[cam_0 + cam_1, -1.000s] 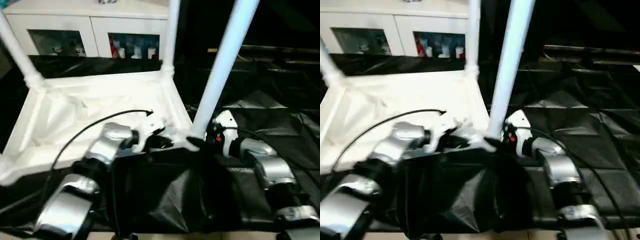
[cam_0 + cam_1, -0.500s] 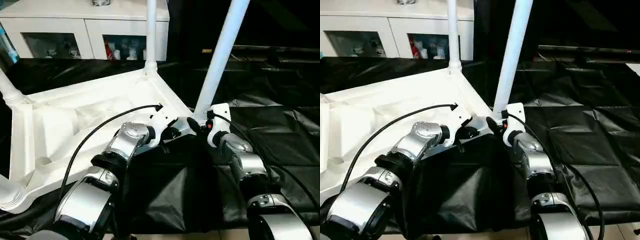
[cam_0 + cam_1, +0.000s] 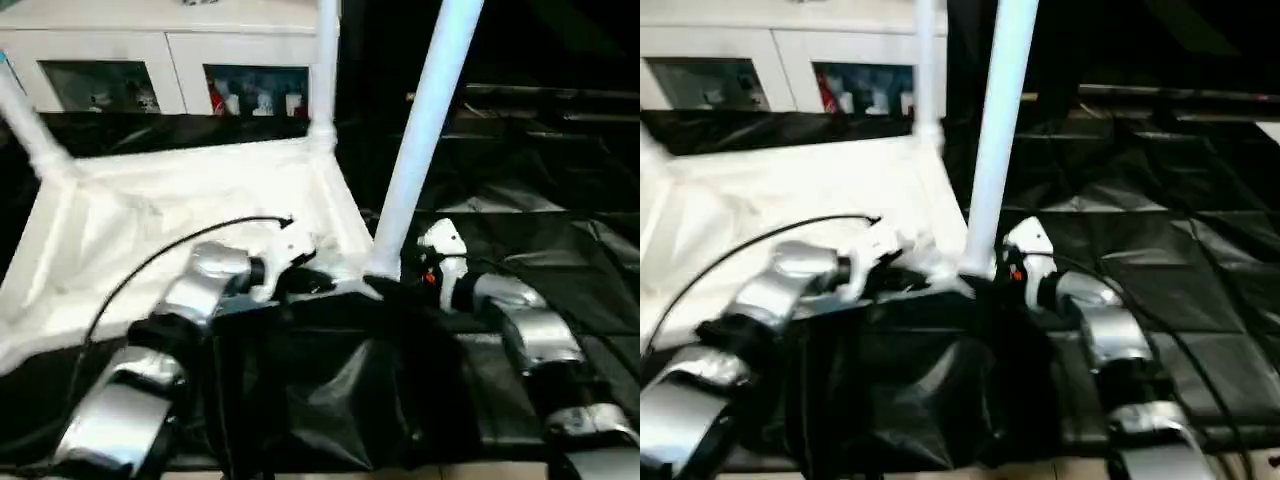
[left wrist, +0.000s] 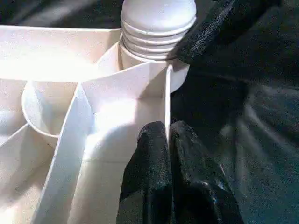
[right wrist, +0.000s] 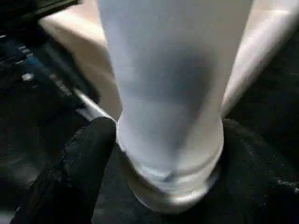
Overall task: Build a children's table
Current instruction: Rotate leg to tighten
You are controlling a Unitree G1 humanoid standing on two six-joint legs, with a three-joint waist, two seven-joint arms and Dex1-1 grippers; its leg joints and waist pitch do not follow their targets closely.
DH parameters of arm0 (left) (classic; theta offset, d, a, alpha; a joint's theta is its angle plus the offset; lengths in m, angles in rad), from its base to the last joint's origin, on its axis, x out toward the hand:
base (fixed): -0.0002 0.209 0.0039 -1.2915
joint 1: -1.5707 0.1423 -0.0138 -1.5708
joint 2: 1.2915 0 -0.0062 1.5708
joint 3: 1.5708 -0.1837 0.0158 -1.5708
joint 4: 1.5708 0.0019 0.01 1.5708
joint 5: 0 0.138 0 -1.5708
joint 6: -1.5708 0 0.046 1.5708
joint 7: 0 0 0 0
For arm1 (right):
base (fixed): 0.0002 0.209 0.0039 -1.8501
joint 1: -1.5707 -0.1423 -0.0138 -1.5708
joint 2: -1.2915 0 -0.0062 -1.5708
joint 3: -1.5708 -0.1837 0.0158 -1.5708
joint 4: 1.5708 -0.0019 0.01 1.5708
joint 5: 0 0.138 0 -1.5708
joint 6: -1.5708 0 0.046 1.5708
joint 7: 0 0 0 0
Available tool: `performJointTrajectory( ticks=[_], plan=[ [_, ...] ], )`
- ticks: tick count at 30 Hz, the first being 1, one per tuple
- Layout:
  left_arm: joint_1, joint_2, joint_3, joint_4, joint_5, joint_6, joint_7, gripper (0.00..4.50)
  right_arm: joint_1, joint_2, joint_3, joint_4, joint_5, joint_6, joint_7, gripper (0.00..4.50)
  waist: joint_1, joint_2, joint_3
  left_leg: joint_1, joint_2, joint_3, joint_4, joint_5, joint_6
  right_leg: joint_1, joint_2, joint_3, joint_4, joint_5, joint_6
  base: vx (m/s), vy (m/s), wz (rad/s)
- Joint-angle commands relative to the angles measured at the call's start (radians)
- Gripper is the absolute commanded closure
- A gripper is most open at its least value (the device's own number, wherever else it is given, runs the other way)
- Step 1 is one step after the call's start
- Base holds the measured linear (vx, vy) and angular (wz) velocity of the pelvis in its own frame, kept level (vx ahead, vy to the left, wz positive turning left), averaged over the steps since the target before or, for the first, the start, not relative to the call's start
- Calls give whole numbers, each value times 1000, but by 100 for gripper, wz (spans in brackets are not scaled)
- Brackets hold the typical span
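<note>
The children's table lies upside down on the black cloth, its ribbed white underside (image 3: 180,220) facing up. White legs stand in its corner sockets: one at the near right corner (image 3: 425,130), one behind it (image 3: 325,70), one at the far left (image 3: 30,125). My left gripper (image 3: 300,285) is shut on the thin rim wall (image 4: 167,93) beside the near right socket. From the other side, my right gripper (image 3: 400,280) holds the base of the near right leg (image 5: 168,93), a black finger (image 5: 79,168) pressed against each side of it.
A white cabinet (image 3: 180,60) with glass doors stands behind the work table. Black cloth (image 3: 560,200) covers the work table to the right and hangs in folds over its front edge (image 3: 330,390) between my forearms.
The whole picture has shifted and tilted as the camera moved. Both grippers stay at the same near right corner of the upturned table.
</note>
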Motion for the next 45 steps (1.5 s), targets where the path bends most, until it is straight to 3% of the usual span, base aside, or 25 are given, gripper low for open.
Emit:
performJointTrajectory(
  ticks=[1,6,7,14,17,23,25,27,29,30,32,37,42,45],
  plan=[
    [7,-19,-11,-49,-50,-10,-47,450,14,-4,37,-26,10,25,59,87,4,-7,-67,29,71,-30,-64,-174,76,40,-79,40,-65,-102,-252,0,0,0],
    [27,-6,-11,-87,-62,6,-71,450,11,-22,43,-41,18,42,92,120,6,-11,-65,31,70,-30,-66,-198,52,38,-80,42,-70,-157,-241,0,0,0],
    [30,-6,-10,-93,-62,9,-73,450,12,-22,45,-43,20,45,97,125,6,-16,-65,30,70,-30,-66,-197,50,39,-80,41,-70,-161,-239,0,0,0],
    [40,-13,-7,-104,-54,12,-57,450,26,-16,58,-57,15,57,102,171,8,-15,-67,29,68,-30,-62,-166,60,39,-79,41,-66,-132,-234,0,0,0],
    [15,-40,10,-65,-32,17,49,450,22,16,34,-21,3,64,2,174,5,-15,-67,30,67,-30,-63,-174,56,36,-80,42,-68,-149,-232,0,0,0],
    [-78,-136,38,84,28,60,349,450,-20,153,-68,126,-23,74,-386,174,-10,-16,-61,38,64,-35,-70,-241,3,28,-82,45,-87,-282,-197,0,0,0],
    [-109,-174,51,127,30,80,436,450,-38,195,-92,170,-25,71,-492,175,-13,-15,-62,36,60,-37,-71,-249,-5,32,-84,44,-90,-304,-186,0,0,0],
    [-135,-211,56,160,33,87,502,450,-56,235,-96,203,-31,55,-557,175,-13,-15,-62,41,61,-36,-70,-255,-6,27,-83,45,-91,-302,-184,0,0,0],
    [-149,-240,50,177,38,83,525,450,-69,264,-78,218,-50,12,-574,175,-11,-17,-64,39,60,-36,-70,-247,2,32,-83,44,-92,-288,-179,0,0,0],
    [-154,-252,45,185,41,76,526,450,-74,278,-66,219,-58,-18,-557,175,-10,-18,-64,35,60,-36,-69,-236,11,34,-85,44,-90,-262,-182,0,0,0],
    [-158,-258,42,192,40,68,520,450,-76,288,-70,212,-44,-32,-527,105,-9,-18,-65,33,59,-36,-69,-221,26,37,-83,43,-87,-232,-184,0,0,0],
    [-147,-229,35,191,36,33,446,450,-73,256,-74,177,-16,-46,-433,70,-10,-17,-64,31,60,-37,-69,-231,42,41,-83,41,-88,-242,-187,0,0,0],
    [-101,-163,16,143,24,2,304,450,-51,165,-54,110,11,-53,-269,70,-7,-22,-66,26,61,-37,-66,-187,69,47,-83,40,-79,-180,-201,0,0,0],
    [-73,-132,13,107,7,-19,224,450,-34,111,-31,75,9,-44,-173,70,-5,-19,-66,27,64,-33,-62,-173,85,43,-81,39,-76,-152,-218,0,0,0]
  ],
)
